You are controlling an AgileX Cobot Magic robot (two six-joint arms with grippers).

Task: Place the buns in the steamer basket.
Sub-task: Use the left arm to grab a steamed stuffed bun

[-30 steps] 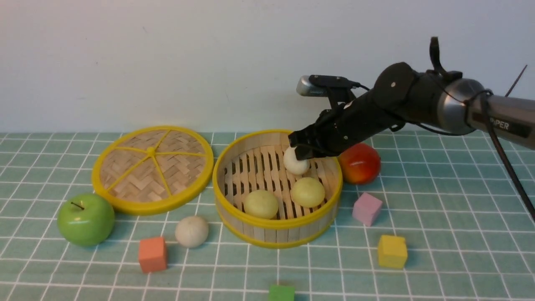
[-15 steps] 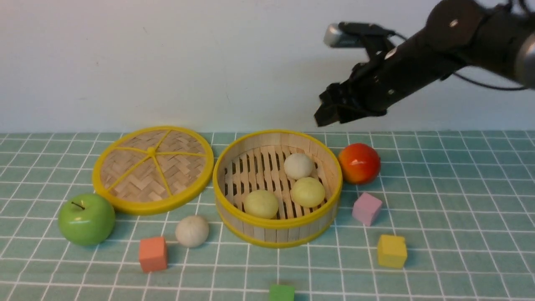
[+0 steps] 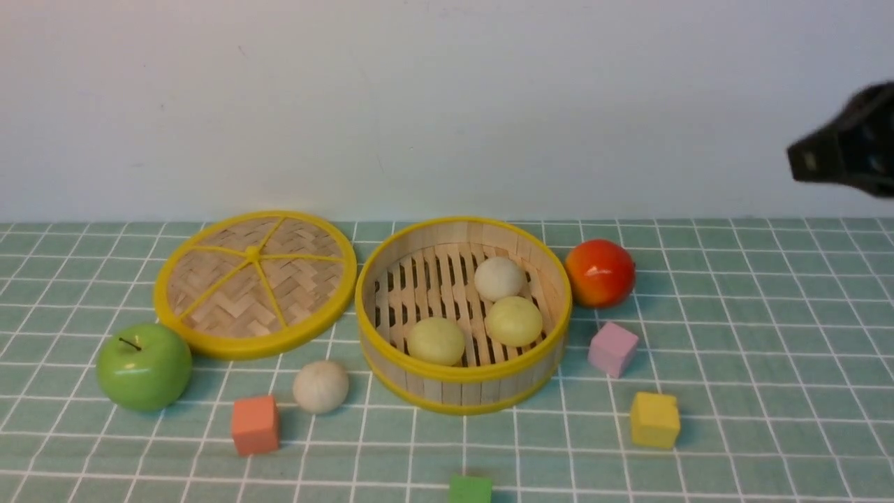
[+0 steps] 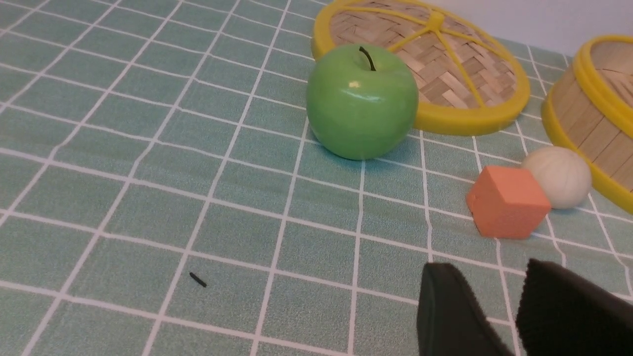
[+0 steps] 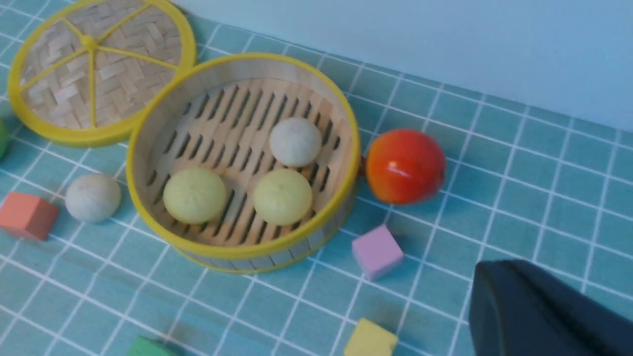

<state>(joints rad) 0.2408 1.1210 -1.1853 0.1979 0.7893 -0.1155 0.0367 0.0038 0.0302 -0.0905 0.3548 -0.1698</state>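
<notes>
- Right gripper (image 3: 800, 162), front view: pressed together and empty. Low and well off to its left sits the steamer basket (image 3: 461, 381). Three buns (image 3: 513, 321) lie inside; one loose bun (image 3: 320, 386) sits outside, farther off.
- Left wrist view: left gripper (image 4: 514, 306) is spread and empty. The loose bun is ahead, just past the orange cube (image 4: 508, 201). It looks light and smooth and might roll, so pinch its round sides.
- Right wrist view: four buns, two yellow-green and two off-white; one steamer basket.
</notes>
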